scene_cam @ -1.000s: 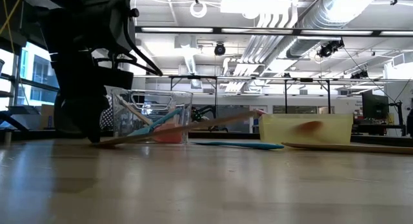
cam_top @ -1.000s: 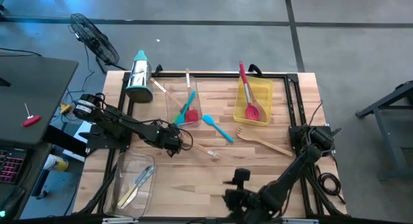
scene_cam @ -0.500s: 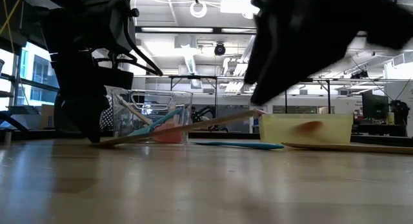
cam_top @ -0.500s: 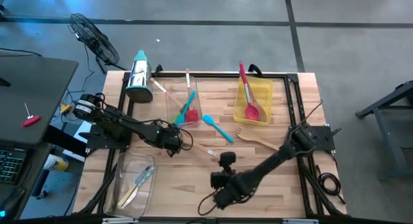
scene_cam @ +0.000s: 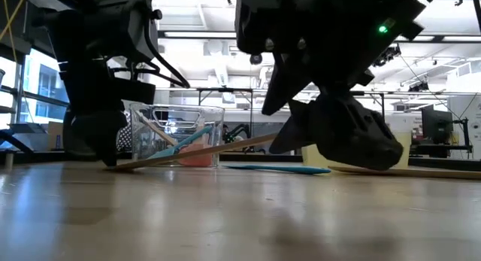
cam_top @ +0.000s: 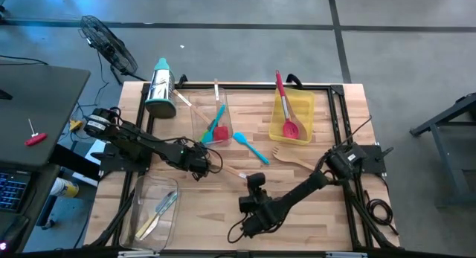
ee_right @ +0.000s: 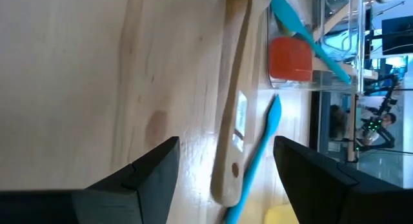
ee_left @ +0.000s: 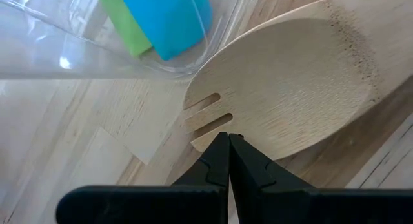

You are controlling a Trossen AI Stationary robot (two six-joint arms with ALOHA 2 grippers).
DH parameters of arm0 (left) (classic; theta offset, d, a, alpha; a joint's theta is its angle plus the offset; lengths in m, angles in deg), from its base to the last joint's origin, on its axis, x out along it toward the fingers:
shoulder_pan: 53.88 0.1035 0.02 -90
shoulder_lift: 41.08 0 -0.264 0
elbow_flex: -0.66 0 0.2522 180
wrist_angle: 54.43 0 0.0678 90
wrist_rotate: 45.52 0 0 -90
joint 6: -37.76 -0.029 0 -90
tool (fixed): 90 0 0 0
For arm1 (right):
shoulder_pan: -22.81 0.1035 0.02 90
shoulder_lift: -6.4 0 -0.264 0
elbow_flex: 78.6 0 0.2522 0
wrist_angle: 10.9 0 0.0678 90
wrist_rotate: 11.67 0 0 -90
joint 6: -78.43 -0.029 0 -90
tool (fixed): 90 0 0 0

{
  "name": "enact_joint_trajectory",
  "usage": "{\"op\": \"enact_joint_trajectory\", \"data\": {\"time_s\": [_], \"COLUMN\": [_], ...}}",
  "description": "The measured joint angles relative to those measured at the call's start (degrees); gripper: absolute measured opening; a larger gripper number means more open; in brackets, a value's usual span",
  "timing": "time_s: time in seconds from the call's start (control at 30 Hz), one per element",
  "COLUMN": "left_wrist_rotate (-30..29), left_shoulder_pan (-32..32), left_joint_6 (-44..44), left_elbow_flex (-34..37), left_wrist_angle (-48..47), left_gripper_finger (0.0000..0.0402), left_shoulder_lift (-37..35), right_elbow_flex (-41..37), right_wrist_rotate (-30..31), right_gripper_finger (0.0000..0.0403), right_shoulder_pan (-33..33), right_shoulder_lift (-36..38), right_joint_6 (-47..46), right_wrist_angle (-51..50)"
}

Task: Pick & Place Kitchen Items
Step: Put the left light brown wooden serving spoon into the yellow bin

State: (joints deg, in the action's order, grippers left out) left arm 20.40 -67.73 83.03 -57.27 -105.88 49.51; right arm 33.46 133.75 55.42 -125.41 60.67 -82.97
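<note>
A pale wooden spork (cam_top: 234,171) lies near the table's middle. Its tined head (ee_left: 290,88) is under my left gripper (cam_top: 199,163), which is shut. In the low view the spork (scene_cam: 225,147) slants, head on the table and handle raised toward the right. My right gripper (cam_top: 256,185) hangs open just off the handle's free end (ee_right: 235,140) and touches nothing. A blue spatula (cam_top: 251,148) lies flat beside that handle, and a wooden fork (cam_top: 301,163) lies further right. My left gripper sets its shut fingertips (ee_left: 229,143) on the rim of the spork's head (ee_left: 216,130), right beside the tines. The fingers come steeply from above, slanting from the table's left. The head rests on the table while the handle (scene_cam: 263,141) stands off it.
A clear bin (cam_top: 212,120) holding red and blue spatulas stands behind the spork. A yellow bin (cam_top: 301,102) with a red spatula is at the far right, and another clear bin (cam_top: 145,195) with knives is at the near left. A steel grater (cam_top: 160,87) stands far left.
My right gripper has come down from the table's near edge toward the middle, up to the spork's handle end. It rolled as it went and stayed open.
</note>
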Motion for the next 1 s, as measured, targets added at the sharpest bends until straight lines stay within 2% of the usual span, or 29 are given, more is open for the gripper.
{"op": "enact_joint_trajectory", "data": {"time_s": [0.27, 0.43, 0.6, 0.77, 1.0], "left_wrist_rotate": [0.72, 0.73, 0.76, 0.98, 0.58], "left_shoulder_pan": [0.02, 0.02, 0.02, 0.02, -0.02], "left_joint_6": [0.00, 0.00, 0.00, -0.01, -0.07], "left_elbow_flex": [0.00, 0.00, 0.00, 0.00, -0.07], "left_wrist_angle": [0.28, 0.28, 0.30, 0.30, 0.08], "left_gripper_finger": [0.0000, 0.0000, 0.0000, 0.0000, 0.0000], "left_shoulder_lift": [0.00, 0.00, 0.00, 0.00, -0.04], "right_elbow_flex": [0.00, 0.00, 0.00, 0.00, 0.00], "right_wrist_rotate": [-1.42, -5.99, -6.63, -10.87, -10.00], "right_gripper_finger": [0.0243, 0.0243, 0.0233, 0.0169, 0.0026], "right_shoulder_pan": [-3.20, -5.69, -7.67, -8.73, -9.13], "right_shoulder_lift": [0.02, 0.02, 0.02, 0.02, 0.31], "right_joint_6": [1.46, 2.39, 1.47, 0.30, -0.47], "right_wrist_angle": [0.31, 0.21, 0.21, 0.42, -0.89]}}
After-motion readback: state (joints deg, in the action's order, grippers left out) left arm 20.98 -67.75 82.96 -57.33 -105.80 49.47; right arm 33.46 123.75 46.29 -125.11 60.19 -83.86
